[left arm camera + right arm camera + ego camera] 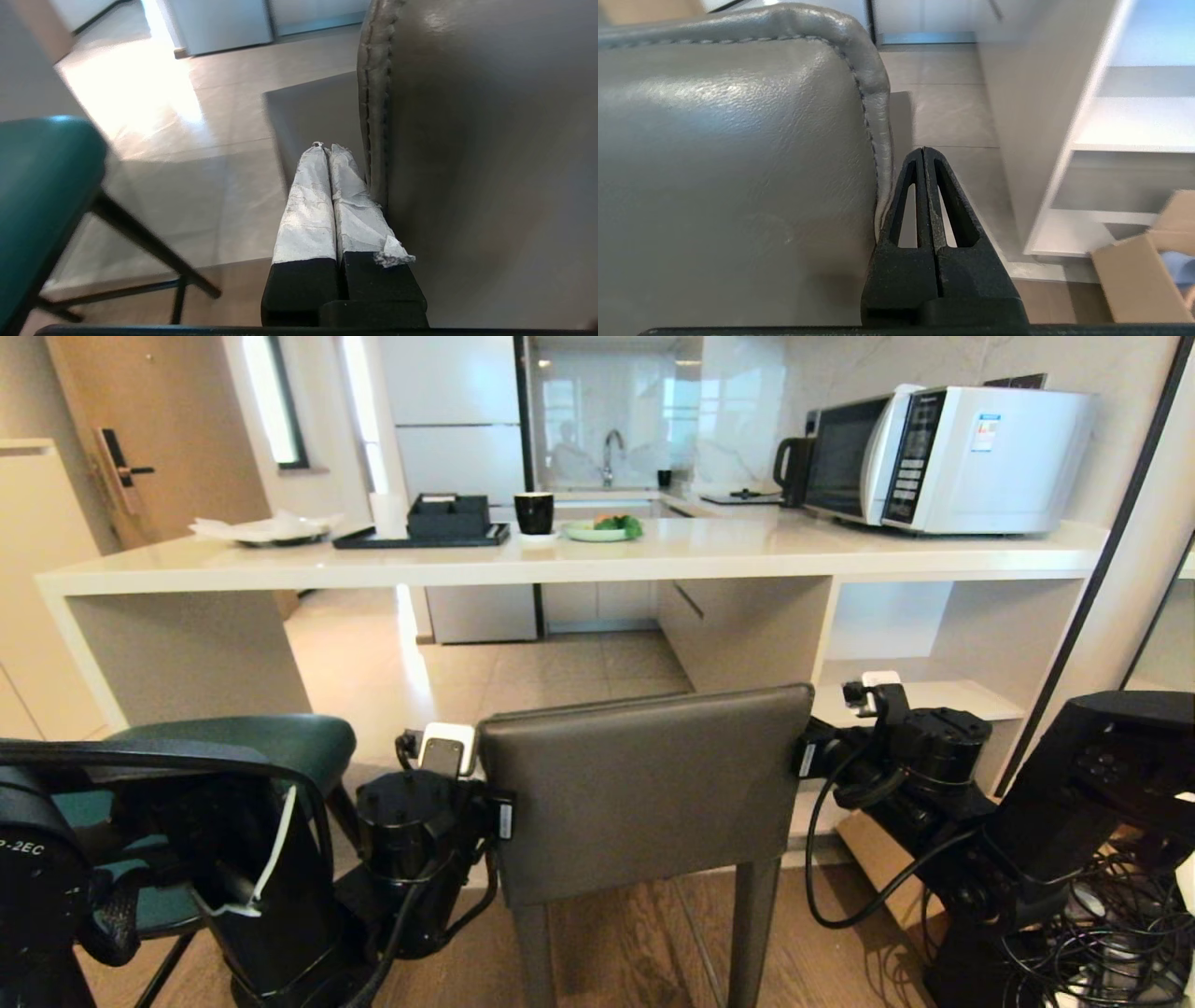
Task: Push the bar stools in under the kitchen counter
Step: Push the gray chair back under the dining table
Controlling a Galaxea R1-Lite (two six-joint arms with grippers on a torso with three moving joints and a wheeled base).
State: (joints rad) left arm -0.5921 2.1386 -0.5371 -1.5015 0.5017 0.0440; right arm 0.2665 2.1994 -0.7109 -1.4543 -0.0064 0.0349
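Observation:
The grey square-backed bar stool (644, 793) stands straight ahead of me, its back toward me, a little short of the white kitchen counter (560, 565). The teal bar stool (252, 742) stands to its left, partly hidden by my left arm (411, 821). My left gripper (327, 147) is shut and empty, its taped fingers lying against the left edge of the grey backrest (467, 163). My right gripper (923, 150) is shut and empty too, pressed along the right edge of that backrest (733, 163). The teal seat (42, 186) shows beside the left gripper.
On the counter stand a microwave (943, 457), a kettle (792, 467), a black tray (420, 534), a black cup (534, 511) and a plate of greens (602, 528). Open white shelves (1111, 126) lie at the right, with a cardboard box (1139, 275) and cables (1102, 933) on the floor.

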